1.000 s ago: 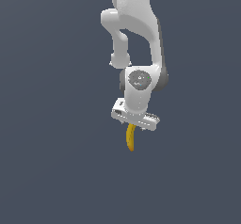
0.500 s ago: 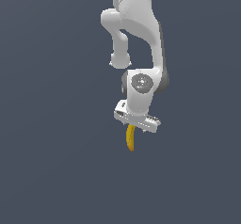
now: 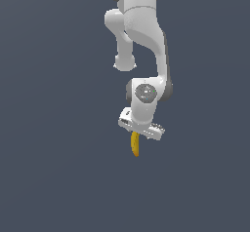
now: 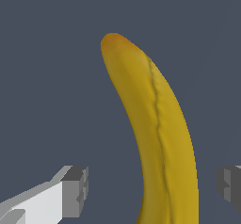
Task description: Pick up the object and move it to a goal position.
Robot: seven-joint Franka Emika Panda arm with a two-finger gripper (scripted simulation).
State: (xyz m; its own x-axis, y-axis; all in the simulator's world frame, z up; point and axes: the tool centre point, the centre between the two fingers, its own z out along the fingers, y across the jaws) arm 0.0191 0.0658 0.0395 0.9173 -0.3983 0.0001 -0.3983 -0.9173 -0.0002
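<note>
distant exterior view of arm; close wrist view; shared banana (image 3: pixel 135 145) (image 4: pixel 160 138)

From my end, the banana (image 3: pixel 135 144) only half shows in the exterior view: its upper part is tucked behind the gripper (image 3: pixel 138 134), and I can't make out the fingers there. Wrist view chops the banana (image 4: pixel 157 138) off at the frame edge, same for both fingers (image 4: pixel 75 190), so contact with the peel isn't visible.

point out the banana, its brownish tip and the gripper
banana (image 4: pixel 162 138), wrist view, middle of the yellow body
brownish tip (image 4: pixel 112 40), wrist view, the far end
gripper (image 3: pixel 140 134), exterior view, under the white hand
</note>
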